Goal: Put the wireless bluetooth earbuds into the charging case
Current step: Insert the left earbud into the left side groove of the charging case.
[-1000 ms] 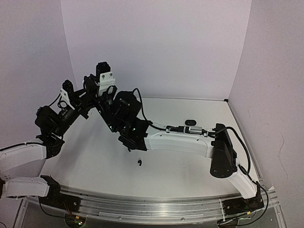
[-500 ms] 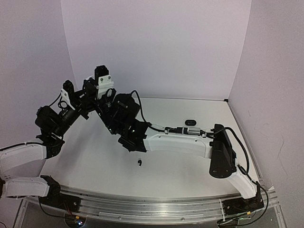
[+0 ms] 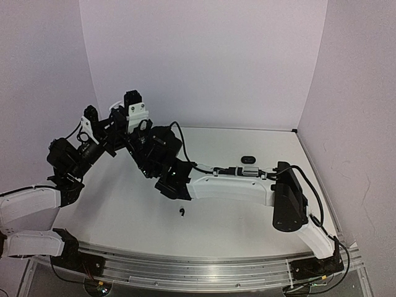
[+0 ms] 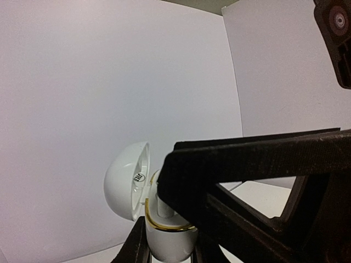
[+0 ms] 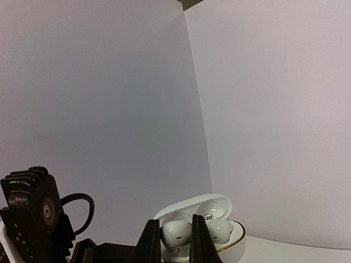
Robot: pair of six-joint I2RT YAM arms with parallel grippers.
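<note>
- Up above the table (image 3: 124,210), at its back left, your two grippers meet. The left gripper (image 4: 169,251) is clamped tight on the base of the white charging case (image 4: 167,236), which stands upright with its lid (image 4: 127,181) swung open.
- Your right gripper (image 5: 175,244) has its fingers (image 5: 152,241) drawn to a narrow gap, and a white earbud (image 5: 175,231) fills that gap at the mouth of the open case. It looks pinched, though from the wrist view you cannot rule out that it already sits in the case just behind the fingertips.
- A second white earbud (image 5: 220,230) lies in the case right beside it, so the step in hand looks like seating this one bud.
- Push straight down into the case, never sideways. The case is held by its base alone, and a side load would likely twist it in the left grip.
- Release only when the bud sits level with its neighbour, and open just a little so the fingertips neither drag it back out nor nudge the other bud.
- Lift straight up before swinging away, because the lid stands close behind the buds.
- Down on the table, a black earbud (image 3: 181,211) lies loose near the front, well apart from a black case (image 3: 249,158) further back on the right. Leave those for afterwards.
</note>
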